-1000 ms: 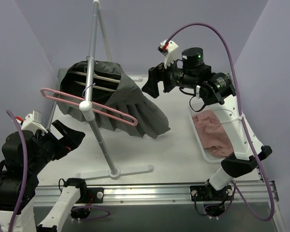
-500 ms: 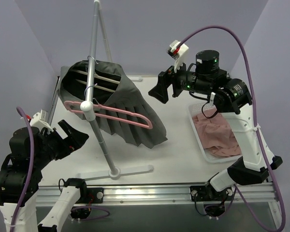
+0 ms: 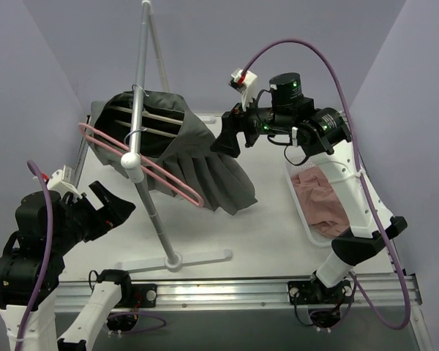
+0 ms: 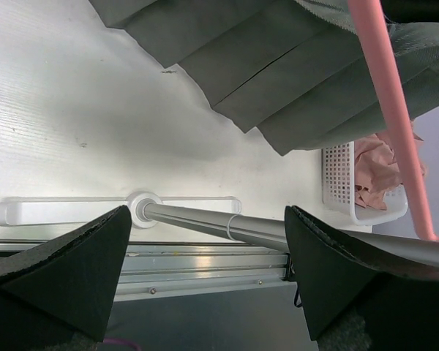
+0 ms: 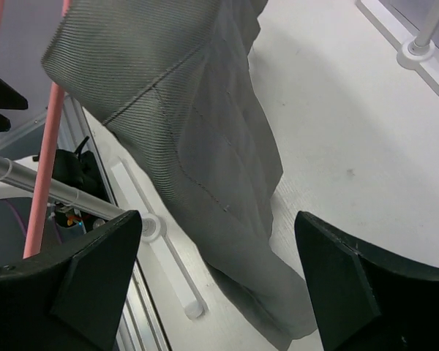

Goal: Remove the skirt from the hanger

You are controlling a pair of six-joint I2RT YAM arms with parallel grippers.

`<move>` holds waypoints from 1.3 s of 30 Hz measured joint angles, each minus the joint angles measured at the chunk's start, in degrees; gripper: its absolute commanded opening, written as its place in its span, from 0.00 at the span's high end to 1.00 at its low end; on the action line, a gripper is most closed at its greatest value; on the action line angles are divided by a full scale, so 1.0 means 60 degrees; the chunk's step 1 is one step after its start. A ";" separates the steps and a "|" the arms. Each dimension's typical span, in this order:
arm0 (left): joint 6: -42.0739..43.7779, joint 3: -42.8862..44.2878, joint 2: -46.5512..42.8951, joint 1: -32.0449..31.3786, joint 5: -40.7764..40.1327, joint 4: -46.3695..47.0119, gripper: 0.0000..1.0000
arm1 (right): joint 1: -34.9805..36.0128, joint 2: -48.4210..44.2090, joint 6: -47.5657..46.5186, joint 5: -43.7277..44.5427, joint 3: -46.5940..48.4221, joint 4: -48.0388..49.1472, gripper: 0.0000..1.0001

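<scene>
— Right gripper [image 3: 228, 140]: gripping anything?
— Gripping nothing. Hovering high over the table [image 3: 278, 241] with fingers [image 5: 95, 270] spread wide, just beside the upper right edge of the skirt [image 3: 205, 168]. Touching it or not, hard to tell from above.
— And looking down from that wrist?
— Showing grey pleats hanging below and between the spread fingers, hem hanging low over the table.
— Left gripper [image 3: 115, 203]?
— Also standing spread, holding nothing. Sitting low on the left, near the pole [image 3: 155, 219] of the rack and well apart from the skirt. Facing the pole, with the hem showing beyond it.
— Skirt itself?
— Hanging up on the rack, draping down and to the right. Crossing in front of it, a pink hanger [image 3: 101, 138], tilting down to the right. Not carrying the skirt.
— Anything beyond that?
— Sitting at the table's right side, a white basket [image 3: 300, 206] holding pink cloth [image 3: 322, 201].
</scene>
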 measured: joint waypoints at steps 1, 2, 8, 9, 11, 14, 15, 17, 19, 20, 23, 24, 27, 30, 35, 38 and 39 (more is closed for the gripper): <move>0.0004 0.0000 0.0000 0.0000 0.0000 0.0000 0.06 | 0.0000 0.0000 0.0000 -0.0073 0.0033 0.0015 0.19; 0.0004 0.0000 0.0000 0.0000 0.0007 0.0000 0.06 | 0.0000 0.0011 0.0004 -0.0171 0.0062 0.0087 0.20; 0.0000 0.0000 0.0000 0.0000 0.0204 0.0000 0.06 | 0.0066 0.0521 0.0029 -0.0612 0.0470 0.0426 0.25; -0.0004 0.0004 0.0000 0.0000 0.0204 0.0000 0.06 | 0.0080 0.0659 0.0029 -0.0645 0.0550 0.0452 0.25; -0.0007 0.0026 0.0000 0.0000 0.0219 0.0000 0.06 | 0.0109 0.0940 0.0029 -0.0710 0.0627 0.0506 0.26; -0.0007 0.0062 0.0000 0.0000 0.0306 0.0000 0.06 | 0.0109 0.1279 0.0036 -0.0889 0.0718 0.0546 0.31; -0.0007 0.0069 -0.0004 0.0000 0.0328 0.0004 0.06 | 0.0113 0.1377 0.0040 -0.0947 0.0780 0.0557 0.32; -0.0007 0.0069 -0.0033 0.0000 0.0353 0.0007 0.06 | 0.0120 0.1563 0.0066 -0.1045 0.0969 0.0572 0.40; -0.0018 0.0069 -0.0073 0.0000 0.0368 0.0007 0.06 | 0.0135 0.1716 0.0062 -0.1147 0.1220 0.0586 0.51; -0.0025 0.0069 -0.0098 0.0000 0.0390 0.0007 0.06 | 0.0153 0.1789 0.0066 -0.1195 0.1348 0.0594 0.63; -0.0044 0.0055 -0.0186 0.0000 0.0423 0.0004 0.01 | 0.0270 0.1880 0.0029 -0.1341 0.1555 0.0761 0.86; -0.0047 0.0044 -0.0208 0.0000 0.0433 0.0004 0.00 | 0.0317 0.1891 0.0029 -0.1384 0.1592 0.0790 0.89; -0.0051 -0.0033 -0.0229 0.0000 0.0470 0.0004 0.01 | 0.0514 0.1945 0.0033 -0.1555 0.1661 0.0980 1.00; -0.0066 -0.0109 -0.0226 0.0000 0.0532 -0.0004 0.10 | 0.0681 0.2076 0.0036 -0.1628 0.1770 0.1096 1.00; -0.0076 -0.0160 -0.0226 0.0000 0.0583 0.0000 0.15 | 0.0732 0.2197 0.0036 -0.1639 0.1792 0.1271 1.00; -0.0120 -0.0270 -0.0229 0.0000 0.0659 0.0007 0.18 | 0.0732 0.2197 0.0040 -0.1628 0.1792 0.1395 1.00; -0.0146 -0.0324 -0.0226 0.0000 0.0688 0.0004 0.19 | 0.0732 0.2197 0.0040 -0.1625 0.1796 0.1443 1.00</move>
